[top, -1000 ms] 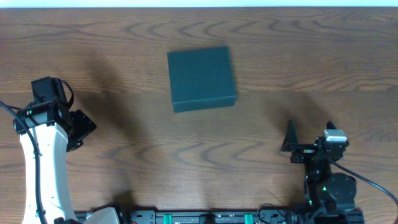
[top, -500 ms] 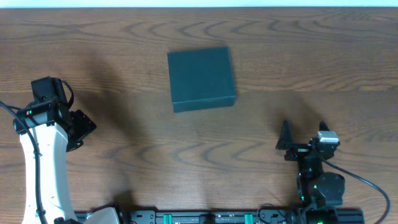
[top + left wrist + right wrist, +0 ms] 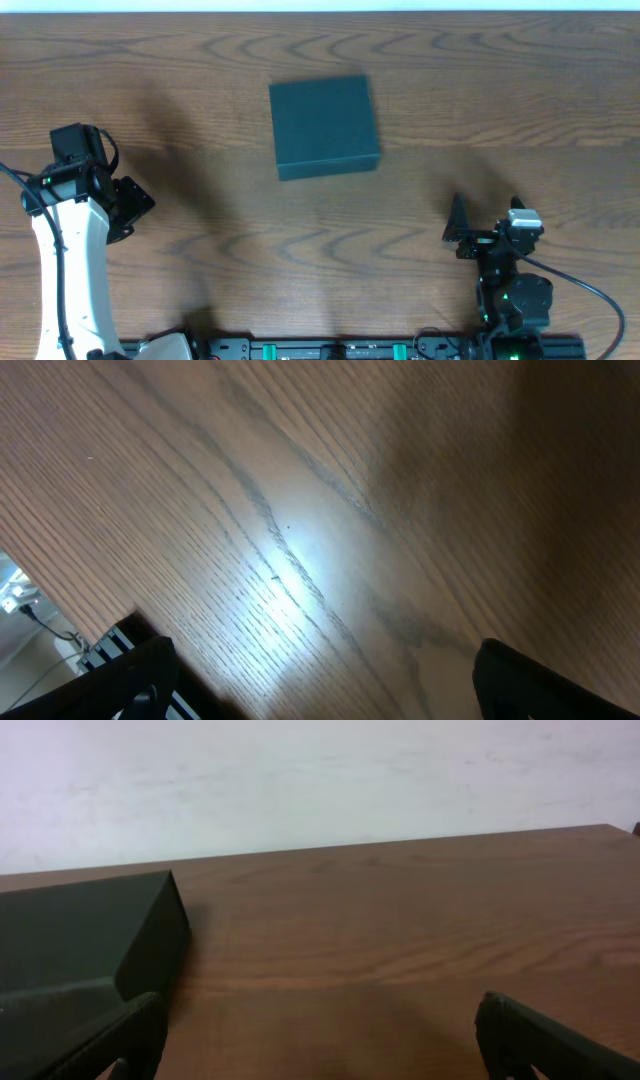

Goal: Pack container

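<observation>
Container [image 3: 325, 125] shut — left pincer [image 3: 138, 205] released, tilted down; right pincer [image 3: 487, 218] released, level, pointing past its right side.

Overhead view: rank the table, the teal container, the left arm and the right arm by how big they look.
1. Table, filling the frame.
2. Left arm, though it stands nearer the camera.
3. Container and right arm: too close to rank; the arm is cut off at the bottom edge.
</observation>
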Tool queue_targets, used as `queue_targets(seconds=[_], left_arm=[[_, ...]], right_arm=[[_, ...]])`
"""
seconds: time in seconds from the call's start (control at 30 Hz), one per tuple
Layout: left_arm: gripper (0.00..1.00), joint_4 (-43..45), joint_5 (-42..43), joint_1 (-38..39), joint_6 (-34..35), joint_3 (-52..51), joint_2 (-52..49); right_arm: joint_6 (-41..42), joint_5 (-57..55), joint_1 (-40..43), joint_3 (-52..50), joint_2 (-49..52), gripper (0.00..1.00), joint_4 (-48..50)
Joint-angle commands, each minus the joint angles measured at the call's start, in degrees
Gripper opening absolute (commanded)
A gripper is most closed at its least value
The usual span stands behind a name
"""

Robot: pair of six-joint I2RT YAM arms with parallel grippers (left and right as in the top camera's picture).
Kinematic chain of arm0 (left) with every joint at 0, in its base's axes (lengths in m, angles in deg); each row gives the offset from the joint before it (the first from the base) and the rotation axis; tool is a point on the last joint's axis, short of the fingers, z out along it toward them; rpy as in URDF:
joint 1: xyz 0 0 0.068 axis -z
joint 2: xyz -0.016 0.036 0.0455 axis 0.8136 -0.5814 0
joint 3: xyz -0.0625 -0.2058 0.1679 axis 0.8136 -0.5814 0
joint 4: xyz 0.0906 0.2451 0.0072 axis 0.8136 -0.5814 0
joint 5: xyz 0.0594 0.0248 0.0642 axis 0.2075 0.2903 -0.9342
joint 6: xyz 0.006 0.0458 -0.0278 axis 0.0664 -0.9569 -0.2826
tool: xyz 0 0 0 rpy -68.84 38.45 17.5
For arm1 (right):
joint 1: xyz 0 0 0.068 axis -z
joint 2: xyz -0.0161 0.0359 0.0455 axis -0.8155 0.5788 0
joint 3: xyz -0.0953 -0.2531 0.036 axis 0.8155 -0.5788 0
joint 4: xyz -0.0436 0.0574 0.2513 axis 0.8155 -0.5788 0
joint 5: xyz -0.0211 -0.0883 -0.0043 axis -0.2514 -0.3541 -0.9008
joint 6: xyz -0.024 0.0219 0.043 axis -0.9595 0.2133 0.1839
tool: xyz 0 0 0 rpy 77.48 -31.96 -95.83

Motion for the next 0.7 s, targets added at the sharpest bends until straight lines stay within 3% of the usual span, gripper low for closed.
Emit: queue_targets(seconds=[0.0,0.4,0.57,0.67], left_arm=[[0.95,-0.3,-1.0,-0.3,-0.2,0.3,-0.2],[0.95,-2.8,-0.6,-0.1,-1.0,0.2,0.8],[0.95,1.7,9.6,1.9,-1.3,-0.3,6.1],[0.95,10.0,16.0,6.6,-4.8,-2.0,11.8]], right_arm=[[0.6,0.2,0.3,-0.1,0.2,0.99,-0.4],[0.6,0.2,0.3,-0.1,0.2,0.99,-0.4],[0.6,0.2,0.3,-0.1,0.2,0.99,-0.4],[0.6,0.2,0.3,-0.1,0.2,0.99,-0.4]])
